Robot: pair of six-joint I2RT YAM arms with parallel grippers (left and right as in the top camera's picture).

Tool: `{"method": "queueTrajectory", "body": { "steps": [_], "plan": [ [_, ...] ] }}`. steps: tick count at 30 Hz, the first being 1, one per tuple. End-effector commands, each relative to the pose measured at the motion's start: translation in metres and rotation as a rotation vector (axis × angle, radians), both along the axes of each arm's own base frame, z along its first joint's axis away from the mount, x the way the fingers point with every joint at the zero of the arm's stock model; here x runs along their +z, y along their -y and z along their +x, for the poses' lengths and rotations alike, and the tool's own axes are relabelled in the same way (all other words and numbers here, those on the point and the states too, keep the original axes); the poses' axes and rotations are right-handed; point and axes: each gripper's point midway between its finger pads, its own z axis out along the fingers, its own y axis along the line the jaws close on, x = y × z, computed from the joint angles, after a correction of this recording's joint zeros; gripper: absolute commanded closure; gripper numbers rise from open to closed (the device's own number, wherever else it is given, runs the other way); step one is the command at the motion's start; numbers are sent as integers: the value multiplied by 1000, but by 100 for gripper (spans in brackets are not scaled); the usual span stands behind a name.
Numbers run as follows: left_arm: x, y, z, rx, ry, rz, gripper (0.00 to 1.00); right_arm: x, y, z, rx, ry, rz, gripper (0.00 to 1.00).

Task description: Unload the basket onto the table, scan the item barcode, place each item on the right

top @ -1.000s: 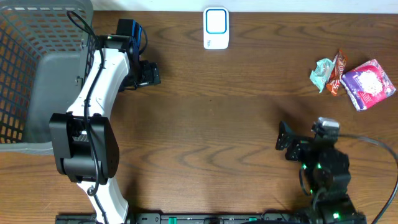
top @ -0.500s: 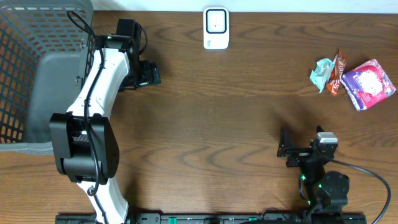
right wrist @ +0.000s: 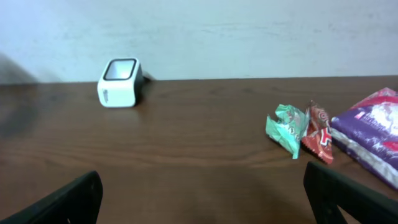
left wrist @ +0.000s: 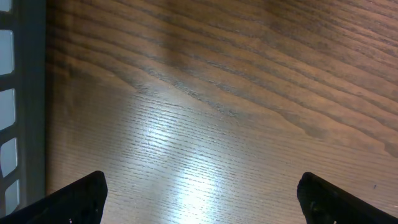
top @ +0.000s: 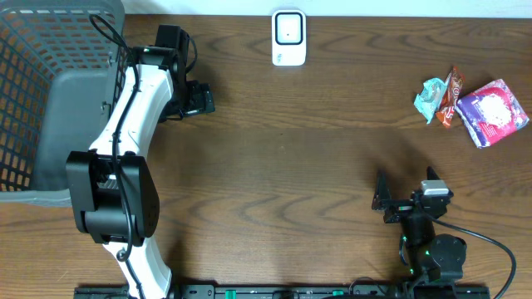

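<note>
We hold left gripper (top: 199, 100) and right gripper (top: 382, 199) agape, empty.
Crinkly purple packet (top: 492, 112) upper right, boxy white scanner (top: 288, 37) top centre; right gripper stayed about as high.

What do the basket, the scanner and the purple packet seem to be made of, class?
Basket: likely matte grey plastic, moulded lattice walls.
Scanner: smooth white plastic, it seems, with a rounded casing.
Purple packet: probably thin plastic film, a crinkled printed wrapper.

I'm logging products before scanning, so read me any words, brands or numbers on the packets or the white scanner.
None can be read.
Purple packet: white print, too blurred.
Red packet: marking too small.
Green packet: no text legible.
White scanner: small mark on its side, unreadable.
</note>
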Motion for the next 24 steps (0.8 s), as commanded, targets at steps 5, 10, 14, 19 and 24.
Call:
{"method": "queueTrajectory", "body": {
  "steps": [5, 10, 14, 19, 24],
  "plan": [
    [-2, -4, -3, 8, -11, 13, 2, -1, 1, 0, 4, 9, -64, 1],
    [-2, -4, -3, 8, -11, 13, 2, -1, 0, 0, 2, 6, -35, 1],
    [-2, -4, -3, 8, -11, 13, 2, 0, 1, 0, 2, 9, -34, 1],
    [-2, -4, -3, 8, -11, 13, 2, 0, 0, 0, 2, 9, -34, 1],
    [-2, -4, -3, 8, -11, 13, 2, 0, 0, 0, 2, 9, -34, 1]
  ]
}}
